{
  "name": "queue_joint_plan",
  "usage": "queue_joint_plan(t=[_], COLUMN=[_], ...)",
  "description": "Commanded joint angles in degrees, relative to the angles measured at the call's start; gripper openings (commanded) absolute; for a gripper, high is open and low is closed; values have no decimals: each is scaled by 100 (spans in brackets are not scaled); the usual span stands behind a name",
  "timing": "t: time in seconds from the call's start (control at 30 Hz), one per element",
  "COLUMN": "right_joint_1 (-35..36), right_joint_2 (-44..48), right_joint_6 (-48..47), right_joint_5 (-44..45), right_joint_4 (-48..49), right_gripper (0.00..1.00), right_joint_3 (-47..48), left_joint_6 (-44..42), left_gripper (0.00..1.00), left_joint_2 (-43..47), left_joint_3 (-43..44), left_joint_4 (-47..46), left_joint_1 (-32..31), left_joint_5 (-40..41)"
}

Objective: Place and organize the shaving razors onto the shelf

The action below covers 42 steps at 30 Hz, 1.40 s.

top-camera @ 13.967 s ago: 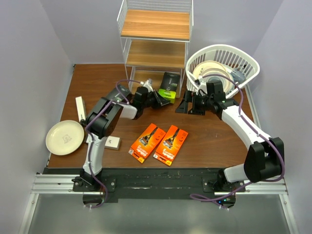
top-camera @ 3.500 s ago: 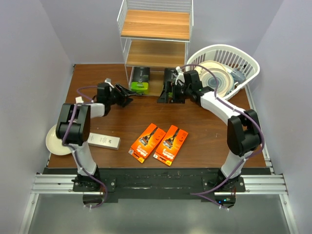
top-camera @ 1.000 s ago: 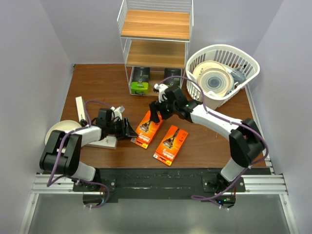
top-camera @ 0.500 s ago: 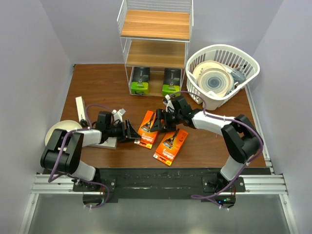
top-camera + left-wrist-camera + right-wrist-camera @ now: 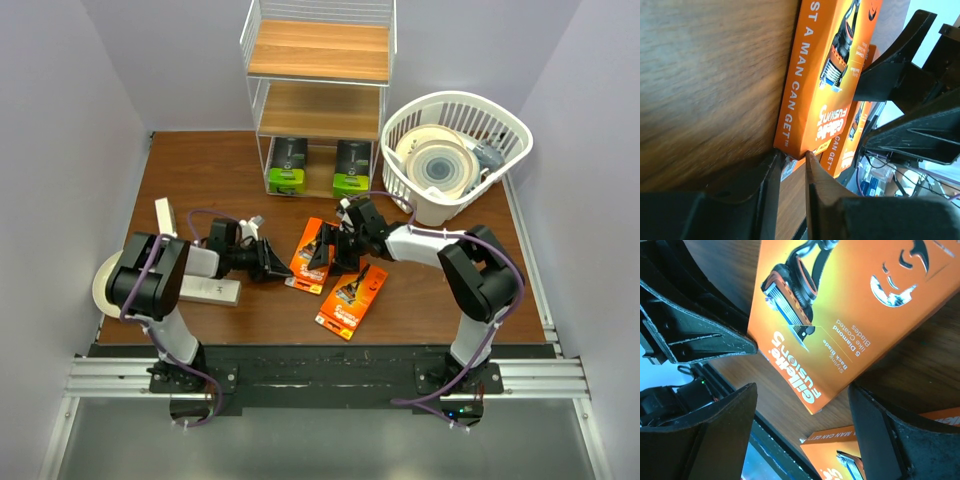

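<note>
One orange razor card is tipped up off the table, mid-table. My left gripper pinches its near-left corner; in the left wrist view the fingers are almost together on that corner of the card. My right gripper is open at the card's right side, its fingers wide apart over the card. The second orange card lies flat nearby. Two black boxes stand on the bottom board of the shelf. One white box lies at the left, another stands behind it.
A white slotted basket with cream plates stands at the back right. A cream plate lies at the left edge, partly under my left arm. The shelf's upper two boards are bare.
Both black boxes now stand on the shelf's bottom board. In the last second my left gripper closed on the orange card's corner and my right gripper came down beside it; the card tipped up.
</note>
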<state>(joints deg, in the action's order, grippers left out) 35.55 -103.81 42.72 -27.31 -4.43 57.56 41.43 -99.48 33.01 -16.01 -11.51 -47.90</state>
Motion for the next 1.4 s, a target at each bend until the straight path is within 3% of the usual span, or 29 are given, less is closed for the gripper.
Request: queue_joint_plan(t=[0.0, 0.17, 0.3, 0.57, 0.67, 0.87, 1.1, 1.23, 1.37], right_joint_1=[110, 93, -83, -926, -1076, -962, -699, -567, -567], right_joint_2=[-69, 54, 456, 1231, 1310, 1311, 995, 670, 318], right_joint_6=[-9, -132, -605, -2143, -2207, -1970, -1074, -239, 332], right_joint_5=[138, 156, 147, 208, 270, -169, -433, -661, -635], right_joint_4=[30, -49, -453, -1919, -2019, -1694, -1140, -692, -621], right_gripper=[76, 76, 75, 74, 74, 75, 87, 95, 96], right_joint_3=[124, 168, 387, 1134, 1117, 906, 748, 678, 686], left_joint_6=[-205, -407, -171, -197, -240, -303, 1244, 1139, 1253], left_gripper=[21, 0, 0, 0, 0, 0, 0, 0, 0], left_joint_2=[-326, -195, 243, 1351, 1563, 1572, 1555, 1458, 1362], left_joint_3=[161, 153, -23, -295, -410, -384, -761, -621, -665], left_joint_4=[37, -94, -604, -658, -649, -534, -2511, -2416, -2599], left_joint_1=[-168, -176, -168, 61, 157, 342, 404, 404, 395], left_joint_5=[536, 466, 229, 35, 96, 35, -668, -878, -861])
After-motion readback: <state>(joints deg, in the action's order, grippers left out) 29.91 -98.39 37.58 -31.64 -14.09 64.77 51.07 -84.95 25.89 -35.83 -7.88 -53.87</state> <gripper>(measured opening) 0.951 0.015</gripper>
